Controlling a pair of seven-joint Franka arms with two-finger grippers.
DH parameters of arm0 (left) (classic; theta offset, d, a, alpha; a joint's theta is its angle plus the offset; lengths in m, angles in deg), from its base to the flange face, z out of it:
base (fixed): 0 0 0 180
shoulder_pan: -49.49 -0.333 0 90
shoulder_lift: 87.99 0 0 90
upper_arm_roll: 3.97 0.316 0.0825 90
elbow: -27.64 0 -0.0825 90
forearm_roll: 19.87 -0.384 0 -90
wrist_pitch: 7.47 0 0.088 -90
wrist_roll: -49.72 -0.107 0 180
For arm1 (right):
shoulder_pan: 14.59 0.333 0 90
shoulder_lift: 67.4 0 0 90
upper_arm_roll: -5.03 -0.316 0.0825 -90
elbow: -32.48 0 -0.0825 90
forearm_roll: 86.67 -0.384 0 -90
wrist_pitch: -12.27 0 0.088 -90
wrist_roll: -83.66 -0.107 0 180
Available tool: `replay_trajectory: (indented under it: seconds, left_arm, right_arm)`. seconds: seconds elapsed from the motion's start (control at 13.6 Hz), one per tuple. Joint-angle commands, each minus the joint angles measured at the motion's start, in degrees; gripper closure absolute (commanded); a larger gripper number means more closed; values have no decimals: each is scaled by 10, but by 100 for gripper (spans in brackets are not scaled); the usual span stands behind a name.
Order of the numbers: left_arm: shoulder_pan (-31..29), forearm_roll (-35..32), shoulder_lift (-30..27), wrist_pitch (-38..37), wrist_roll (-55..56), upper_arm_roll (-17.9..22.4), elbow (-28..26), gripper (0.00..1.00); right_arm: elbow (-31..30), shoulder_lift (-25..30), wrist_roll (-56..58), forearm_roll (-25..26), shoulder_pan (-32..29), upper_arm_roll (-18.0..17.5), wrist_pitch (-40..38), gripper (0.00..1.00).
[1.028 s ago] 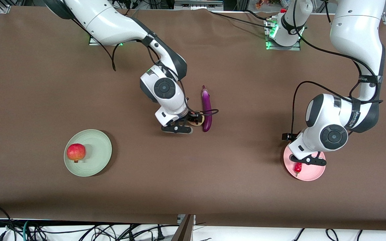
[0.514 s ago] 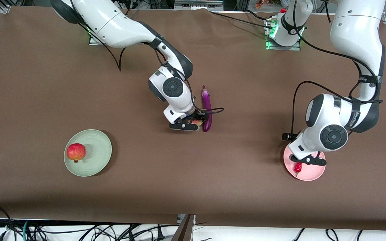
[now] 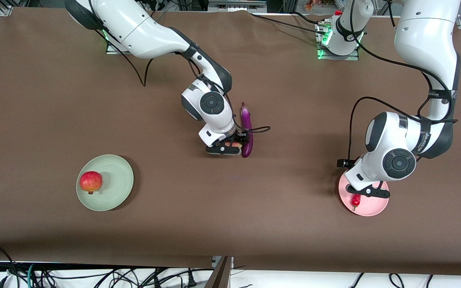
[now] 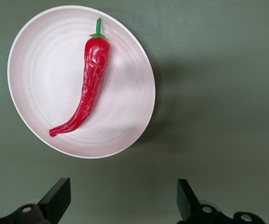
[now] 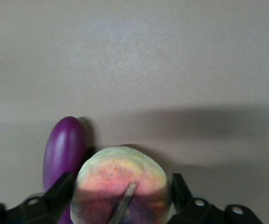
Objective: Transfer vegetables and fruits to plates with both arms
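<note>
- Purple and glossy, the eggplant (image 3: 247, 129) is lying mid-tabletop, and the right tool (image 3: 230, 146) is sitting low just beside it, fingers spread on either side of the peach (image 5: 121, 186).
- Those fingers are flanking the peach closely in the right wrist view, but I am not seeing a firm pinch, so I judge the grasp is not closed.
- Over at the left arm's end, the left tool (image 4: 120, 198) is hanging spread wide and empty over the pink plate (image 3: 371, 208), where the red chili (image 4: 85, 88) is lying.
- At the right arm's end, the apple-like fruit (image 3: 91, 182) is resting on the green plate (image 3: 118, 180).
- So the step in hand looks like picking up the peach.
- Next it is needing a squeeze, a straight lift clear of the eggplant without nudging it, then a carry to the green plate.
</note>
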Motion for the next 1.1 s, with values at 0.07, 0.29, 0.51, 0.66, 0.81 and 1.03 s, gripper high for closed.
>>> replay_trajectory:
  seconds: [0.07,0.29,0.51,0.66,0.81,1.03]
  left_arm:
    - [5,12,-31,-37,-6,-3,-2,0]
    - [5,51,-55,-78,-4,-13,-3,0]
    - [5,90,-81,-103,-2,-30,-7,0]
    - [6,122,-84,-103,58,-63,-10,0]
    - [17,121,-73,-95,156,-107,-10,0]
    - [98,121,-34,-52,244,-110,-12,0]
  right_arm:
    - [1,-4,6,14,-1,8,7,82]
    - [2,21,48,12,-49,11,-4,82]
    - [3,50,184,8,-135,10,-83,82]
    - [1,61,282,7,-186,11,-115,82]
    - [2,63,368,10,-234,11,-150,82]
    - [-1,66,460,12,-278,25,-168,82]
